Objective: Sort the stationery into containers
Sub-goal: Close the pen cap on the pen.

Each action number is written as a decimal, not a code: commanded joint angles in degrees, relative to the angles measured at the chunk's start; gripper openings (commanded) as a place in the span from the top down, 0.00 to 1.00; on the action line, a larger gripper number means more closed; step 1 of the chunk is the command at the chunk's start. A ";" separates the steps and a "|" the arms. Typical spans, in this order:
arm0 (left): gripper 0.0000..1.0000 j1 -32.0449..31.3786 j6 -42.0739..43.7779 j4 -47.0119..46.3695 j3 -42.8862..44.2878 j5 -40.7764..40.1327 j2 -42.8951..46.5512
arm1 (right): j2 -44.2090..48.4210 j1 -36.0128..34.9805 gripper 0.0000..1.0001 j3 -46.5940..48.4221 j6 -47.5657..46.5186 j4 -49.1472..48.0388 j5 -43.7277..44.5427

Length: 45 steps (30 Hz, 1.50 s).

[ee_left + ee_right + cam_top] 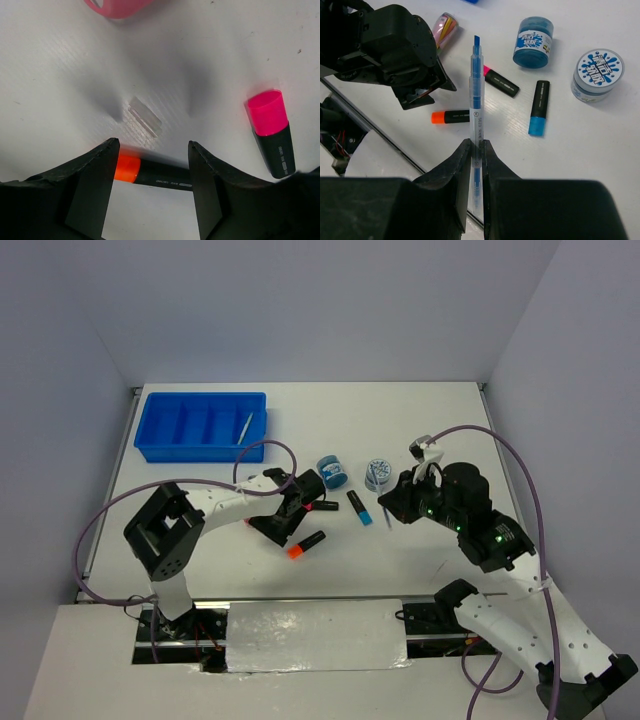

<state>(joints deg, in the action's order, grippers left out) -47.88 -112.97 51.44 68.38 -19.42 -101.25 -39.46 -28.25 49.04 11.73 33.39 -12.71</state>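
Right end effector (476, 147) is clenched on a thin clear pen (476, 95) with a blue tip, held off the table (440, 420) near a blue jar (331, 471) and a 2nd jar (378, 474). Left end effector (152, 145) is released, jaws spread above the orange marker (150, 172), and we see no contact. The pink marker (270, 132) lies just beside it, the blue marker (538, 107) near the jars, and the pink tube (444, 25) by the left arm.

The blue tray (200, 454) is far left, well apart, with 1 pen (245, 427) in its rightmost compartment.

We judge the step as the right pen being due for the tray while the left lines up on the orange marker. Next, the right must cross past the left arm and drop its pen lengthwise into a compartment. The marker runs from jaw to jaw, so the left likely needs a wrist turn, then lower and close across the barrel.
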 commanded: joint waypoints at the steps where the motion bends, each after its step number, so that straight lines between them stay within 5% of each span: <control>1: 0.31 -0.37 -6.30 2.70 0.53 -1.23 1.06 | 0.79 -0.23 1.00 -0.70 -0.30 -1.13 -1.00; 36: 0.43 1.03 -4.10 -1.16 -2.55 -0.09 -4.04 | 1.67 -0.67 1.00 -0.26 -0.56 -0.69 0.67; 45: 0.59 1.03 -3.31 -3.19 -2.81 1.22 -5.00 | 2.37 -0.75 1.00 -0.35 -0.56 -0.78 0.41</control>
<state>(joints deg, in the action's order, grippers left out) -46.98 -112.90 51.40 65.69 -19.77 -103.35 -37.93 -28.53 48.69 11.68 33.71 -12.47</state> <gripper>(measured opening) 0.420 0.170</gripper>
